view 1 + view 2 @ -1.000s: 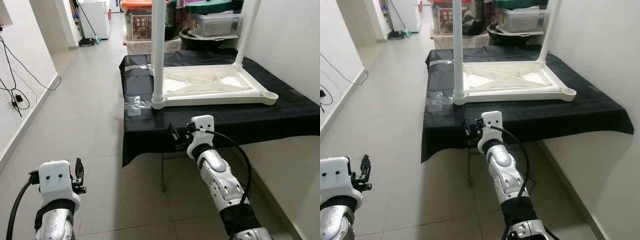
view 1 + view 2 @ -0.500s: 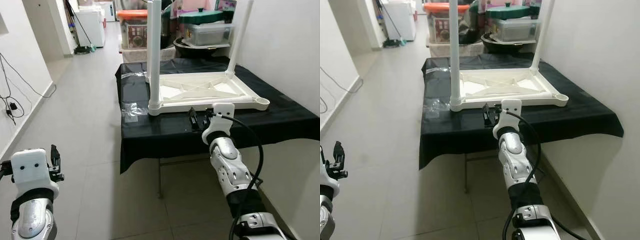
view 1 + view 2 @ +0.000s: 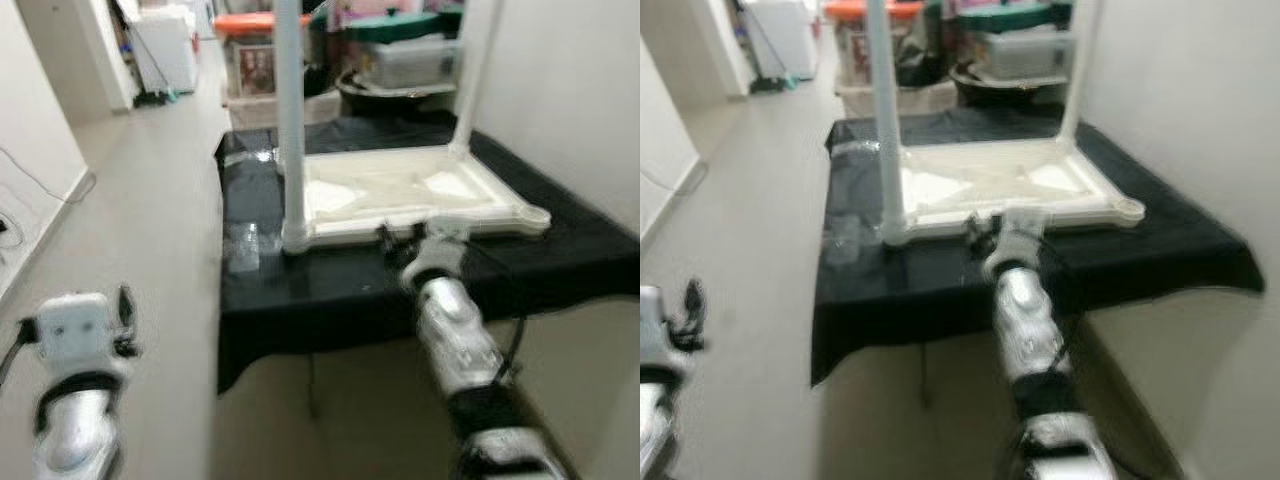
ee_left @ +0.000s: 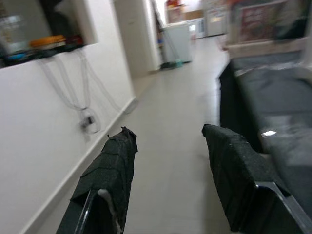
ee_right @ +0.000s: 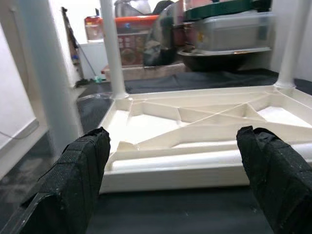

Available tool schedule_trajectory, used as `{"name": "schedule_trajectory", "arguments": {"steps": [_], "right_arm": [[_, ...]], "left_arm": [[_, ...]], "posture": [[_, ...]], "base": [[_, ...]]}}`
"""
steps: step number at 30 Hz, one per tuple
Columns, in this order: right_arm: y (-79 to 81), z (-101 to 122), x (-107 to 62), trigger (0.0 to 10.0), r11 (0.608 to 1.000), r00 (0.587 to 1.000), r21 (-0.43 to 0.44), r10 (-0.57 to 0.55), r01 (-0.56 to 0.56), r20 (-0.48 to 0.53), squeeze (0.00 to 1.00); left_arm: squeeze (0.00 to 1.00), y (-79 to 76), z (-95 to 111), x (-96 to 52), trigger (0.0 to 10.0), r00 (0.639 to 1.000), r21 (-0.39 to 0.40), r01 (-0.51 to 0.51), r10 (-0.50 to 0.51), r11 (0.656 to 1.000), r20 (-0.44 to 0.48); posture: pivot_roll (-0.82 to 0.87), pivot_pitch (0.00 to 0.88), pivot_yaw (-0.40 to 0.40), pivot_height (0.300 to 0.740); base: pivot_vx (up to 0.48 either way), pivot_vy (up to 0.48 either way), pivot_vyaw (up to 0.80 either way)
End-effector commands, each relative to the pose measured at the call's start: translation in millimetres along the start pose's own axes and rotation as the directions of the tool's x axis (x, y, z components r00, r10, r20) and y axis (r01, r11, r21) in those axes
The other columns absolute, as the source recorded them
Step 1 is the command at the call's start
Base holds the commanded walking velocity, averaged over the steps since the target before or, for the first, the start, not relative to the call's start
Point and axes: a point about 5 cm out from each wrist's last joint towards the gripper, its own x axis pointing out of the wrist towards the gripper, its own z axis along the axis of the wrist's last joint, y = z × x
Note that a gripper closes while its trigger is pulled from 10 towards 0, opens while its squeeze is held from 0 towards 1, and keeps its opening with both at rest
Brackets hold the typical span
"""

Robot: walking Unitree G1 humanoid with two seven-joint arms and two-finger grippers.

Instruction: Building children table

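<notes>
Tabletop (image 5: 195,141) lay upside down at frame centre, straight ahead of the right gripper (image 5: 175,161), jaws wide open; left gripper (image 4: 170,175), also open, was farther.

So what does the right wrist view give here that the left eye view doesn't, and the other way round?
Right wrist view: a close look past the right gripper's open fingers at the ribbed underside of the upturned white tabletop, with a loose leg lying along its near edge.

Left eye view: the whole layout, with the left gripper out over the floor, well off the black cloth, and the right gripper at the tabletop's near edge.

Both: the tabletop, its upright legs, the cloth and the storage boxes behind.
</notes>
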Motion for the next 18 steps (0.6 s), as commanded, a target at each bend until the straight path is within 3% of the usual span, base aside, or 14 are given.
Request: {"name": "schedule_trajectory", "arguments": {"steps": [1,18], "right_arm": [[-9.8,-3.3,-0.8,10.0,0.999,0.999,-0.008,-0.031,0.031,-0.010,0.00],[-10.6,-5.2,-0.8,10.0,0.999,0.999,-0.017,-0.030,0.030,-0.017,0.00]], "left_arm": [[0.00,-0.4,0.6,-0.1,10.0,1.000,0.007,0.004,-0.004,1.000,0.003],[0.00,0.3,-1.7,-0.7,10.0,1.000,0.012,-0.004,0.004,1.000,-0.002]], "posture": [[0.04,0.050,-0.018,0.740],[0.04,0.043,-0.015,0.740]], "base": [[0.345,0.000,0.00],[0.347,0.000,0.00]]}}
